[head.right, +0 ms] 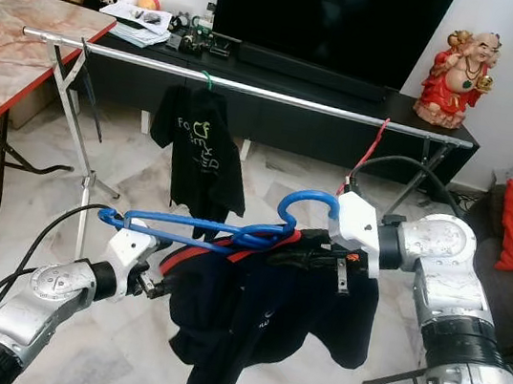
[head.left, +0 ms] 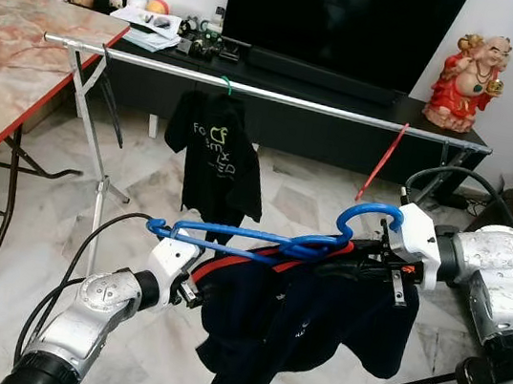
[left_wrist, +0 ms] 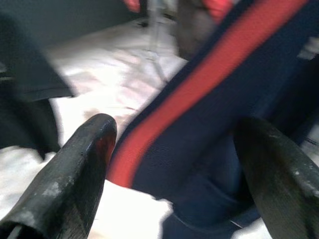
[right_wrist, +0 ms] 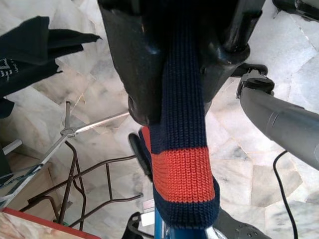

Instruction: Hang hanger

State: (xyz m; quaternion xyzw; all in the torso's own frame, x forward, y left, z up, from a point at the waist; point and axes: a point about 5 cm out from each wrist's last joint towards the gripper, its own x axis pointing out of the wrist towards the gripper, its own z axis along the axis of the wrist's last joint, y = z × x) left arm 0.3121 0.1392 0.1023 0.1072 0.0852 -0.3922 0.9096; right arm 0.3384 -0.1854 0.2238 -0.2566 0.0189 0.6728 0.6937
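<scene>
left eye view: a blue hanger with a dark shirt draped on it is held up in the air between both arms, well short of the rail.
rail: a metal bar on a stand in front of the tv bench; a black tee hangs near its middle, and a red hanger hangs towards its right end.
right gripper: at the hook end of the hanger, clamped on the shirt collar.
left gripper: under the hanger's left tip, at the shirt's shoulder.
right eye view: same scene; the hook curls up, free above the right wrist.
left wrist view: fingers stand apart with navy and red cloth between them; not clamped.
right wrist view: fingers closed on the ribbed navy and red collar.
handling: my judgement, the hanger is light and stiff, the shirt soft and prone to slide off; hold near the hook and keep it level.
</scene>
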